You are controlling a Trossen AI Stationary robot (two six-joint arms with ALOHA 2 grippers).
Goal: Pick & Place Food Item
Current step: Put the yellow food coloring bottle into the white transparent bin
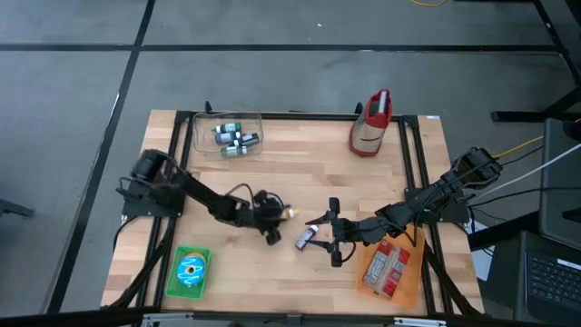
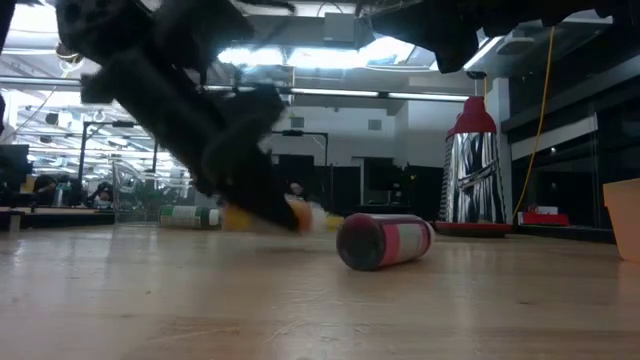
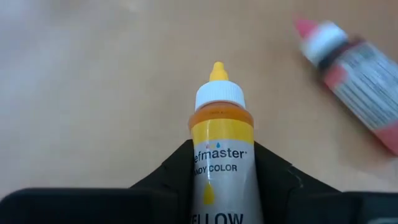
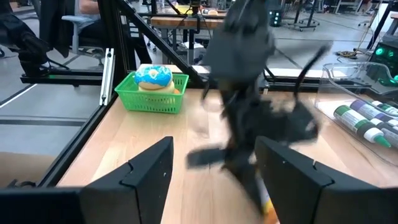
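Note:
A small yellow food-colour bottle (image 3: 221, 158) with a white cap and yellow nozzle sits between the fingers of my left gripper (image 1: 275, 220), near the table's middle. My left gripper is shut on it. A red bottle (image 1: 306, 238) lies on its side on the wood just right of it, also in the low view (image 2: 385, 240). My right gripper (image 1: 334, 233) stands open just beyond the red bottle, its fingers (image 4: 149, 171) spread wide and touching nothing. My left gripper pinches the yellow bottle's labelled body (image 3: 219, 177) between its two fingers, one on each side. The cap and nozzle (image 3: 217, 93) stick out past the fingertips. The fingers slant downward from the table's left and lie along the bottle. In the low view the bottle (image 2: 310, 218) points right, nearly level.
A clear bin (image 1: 234, 136) with several bottles stands at the far left. A red and silver box grater stands at the far right. A green basket (image 1: 191, 271) with a blue doughnut sits near left, and an orange tray (image 1: 388, 268) with a packet near right.

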